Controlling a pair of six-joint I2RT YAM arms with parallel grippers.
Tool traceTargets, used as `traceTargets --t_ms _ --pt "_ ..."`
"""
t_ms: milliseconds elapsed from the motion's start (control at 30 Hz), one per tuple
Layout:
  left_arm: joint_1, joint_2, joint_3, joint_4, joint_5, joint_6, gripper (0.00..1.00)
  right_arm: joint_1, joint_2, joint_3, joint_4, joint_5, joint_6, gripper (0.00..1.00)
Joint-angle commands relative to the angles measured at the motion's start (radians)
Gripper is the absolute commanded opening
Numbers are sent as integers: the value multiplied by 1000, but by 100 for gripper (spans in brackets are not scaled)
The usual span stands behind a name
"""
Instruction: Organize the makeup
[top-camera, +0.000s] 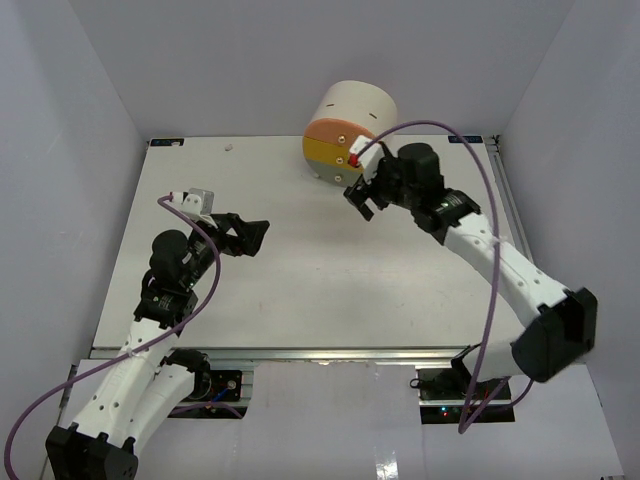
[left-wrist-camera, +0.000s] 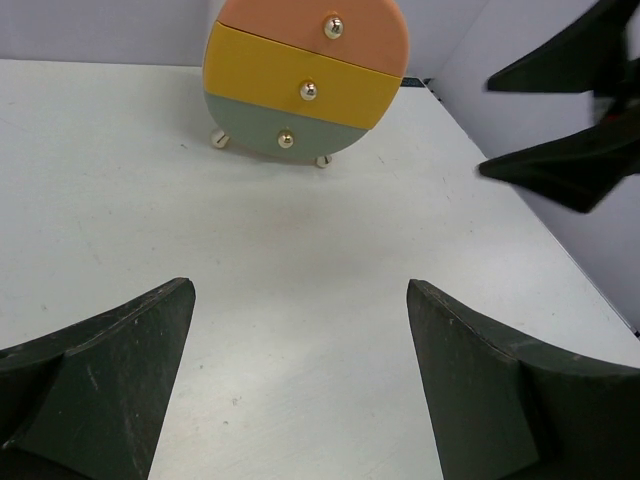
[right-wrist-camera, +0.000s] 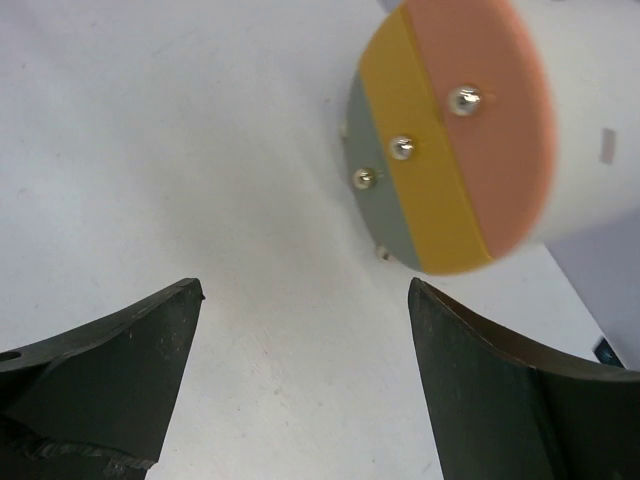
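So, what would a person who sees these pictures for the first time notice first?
The round cream drum with orange, yellow and grey drawers stands out, at the far edge of the white table. The right gripper hangs open just in front of its drawers, and the left gripper, also open, is over the table's left side.

No readable text or labels appear anywhere.
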Motion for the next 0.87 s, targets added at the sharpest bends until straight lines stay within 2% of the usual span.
traceTargets --t_ms 0,100,233,400,833 --pt "2 7 4 9 34 11 98 -59 -207 -153 41 51 79 90" --pt "-3 0 7 0 33 19 98 -91 -370 -309 115 114 93 90" --pt "-15 7 24 -51 48 32 98 -169 -526 -441 153 89 142 90" --pt "-31 -17 6 -87 34 53 98 -253 -649 -572 211 35 191 90" --pt "-33 -20 -10 -83 29 46 98 -302 -693 -665 278 70 212 90"
